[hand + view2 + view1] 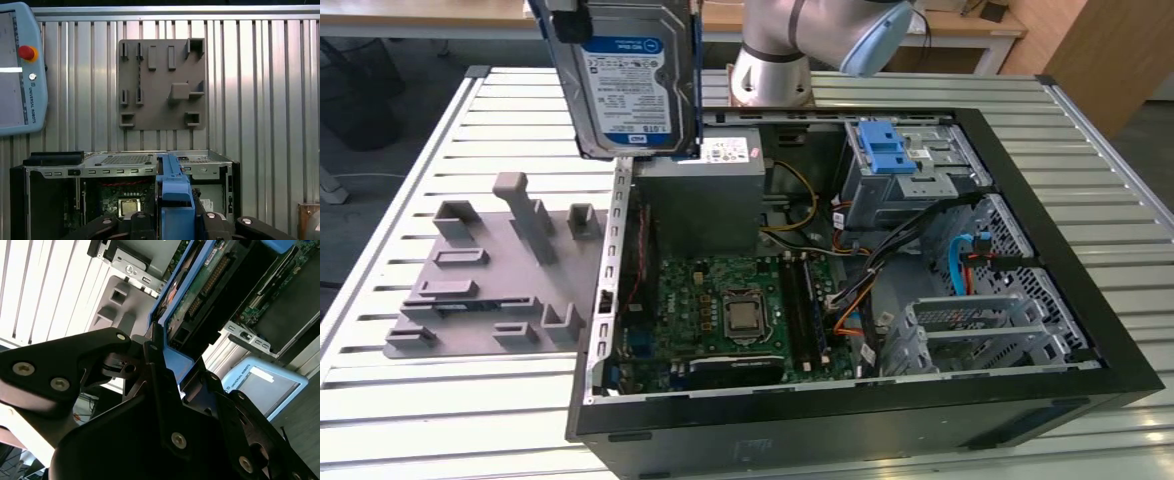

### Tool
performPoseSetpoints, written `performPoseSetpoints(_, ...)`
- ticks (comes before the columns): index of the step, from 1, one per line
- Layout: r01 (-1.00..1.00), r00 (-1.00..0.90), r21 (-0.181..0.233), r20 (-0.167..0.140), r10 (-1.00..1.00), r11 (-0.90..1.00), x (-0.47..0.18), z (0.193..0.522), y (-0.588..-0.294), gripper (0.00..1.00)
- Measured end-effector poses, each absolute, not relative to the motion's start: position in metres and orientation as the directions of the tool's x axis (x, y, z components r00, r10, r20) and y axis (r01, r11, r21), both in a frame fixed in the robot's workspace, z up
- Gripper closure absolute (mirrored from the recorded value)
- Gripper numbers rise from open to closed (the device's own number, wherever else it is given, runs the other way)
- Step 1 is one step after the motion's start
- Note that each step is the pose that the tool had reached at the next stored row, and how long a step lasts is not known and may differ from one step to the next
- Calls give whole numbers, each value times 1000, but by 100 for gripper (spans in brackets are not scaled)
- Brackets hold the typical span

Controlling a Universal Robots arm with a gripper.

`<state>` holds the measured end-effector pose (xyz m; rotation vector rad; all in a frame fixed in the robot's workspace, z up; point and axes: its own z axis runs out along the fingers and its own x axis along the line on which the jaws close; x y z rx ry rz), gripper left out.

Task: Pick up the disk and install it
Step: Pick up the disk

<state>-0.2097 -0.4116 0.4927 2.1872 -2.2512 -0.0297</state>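
The disk hangs upright in the air above the back left corner of the open computer case, its blue-and-white label facing the exterior view. Its blue plastic frame runs edge-on between my black fingers. My gripper is shut on the disk's blue frame, and the drive's circuit-board side extends away from the fingers. In the exterior view, the gripper holds the disk from its top end. The metal drive cage with its blue latch sits at the case's back right.
A grey fixture plate with upright slots lies on the slatted table to the left of the case. Inside the case are the motherboard, the grey power supply box and cables. A teach pendant lies on the table.
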Motion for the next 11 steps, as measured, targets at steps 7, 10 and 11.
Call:
performPoseSetpoints(7,-999,-29,15,-11,-1000,29,-189,493,-414,64)
performPoseSetpoints(10,-999,-29,15,-11,-1000,29,-179,493,-415,64)
performPoseSetpoints(11,-999,-29,15,-11,-1000,29,-176,493,-415,64)
